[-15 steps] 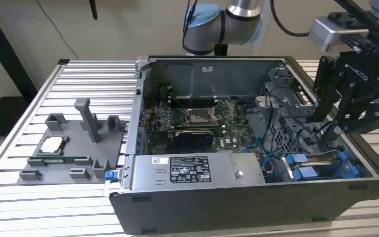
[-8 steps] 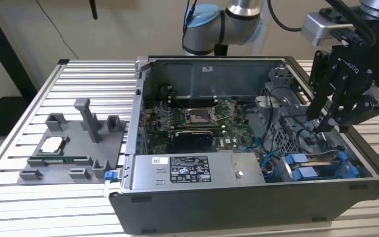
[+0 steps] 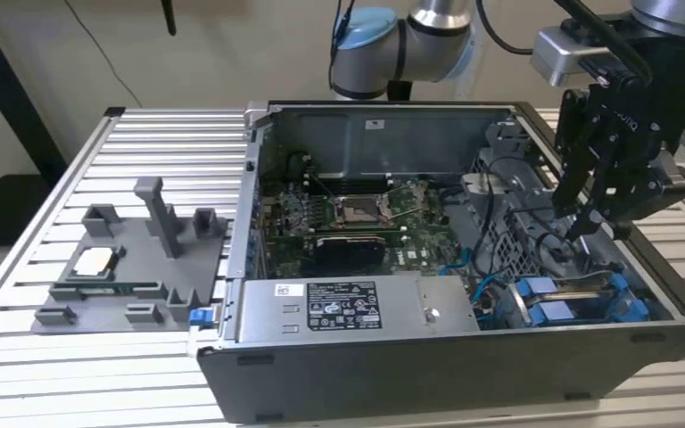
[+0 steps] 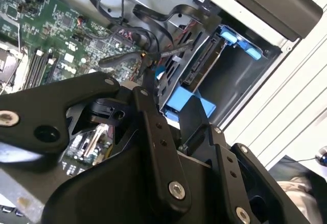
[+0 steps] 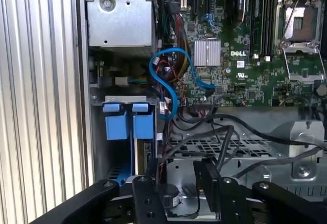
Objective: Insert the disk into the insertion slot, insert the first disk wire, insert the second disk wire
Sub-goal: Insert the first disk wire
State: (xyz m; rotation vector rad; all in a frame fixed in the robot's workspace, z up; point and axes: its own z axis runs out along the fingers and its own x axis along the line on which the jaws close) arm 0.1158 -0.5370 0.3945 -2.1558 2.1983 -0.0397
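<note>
The computer case (image 3: pixel 438 374) stands open on the slatted tabletop (image 3: pixel 93 160). The disk (image 3: pixel 541 301) sits on its edge inside the insertion slot (image 3: pixel 649 310), at the corner of the case toward the exterior view's right, just beside the grey power-supply box (image 3: pixel 355 305). In the first wrist view the two blue tabs of the carrier (image 5: pixel 127 124) lie side by side at the mouth of the slot, between its grey walls (image 5: pixel 97 142).

The gripper (image 3: pixel 589 227) hangs above the case, over the perforated metal cage near the slot, and touches nothing that I can see. Its two fingers (image 4: pixel 153 127) stand moderately apart, and between them there is only free space. In the second wrist view the blue tabs (image 4: pixel 180 100) are seen through this gap.

Black cables (image 5: pixel 225 132) run loosely across the cage just under the fingertips. A blue cable (image 5: pixel 168 81) curls over the motherboard (image 5: pixel 230 66). The grey fixture tray (image 3: pixel 128 267) lies on the tabletop, beside the case on the exterior view's left.
</note>
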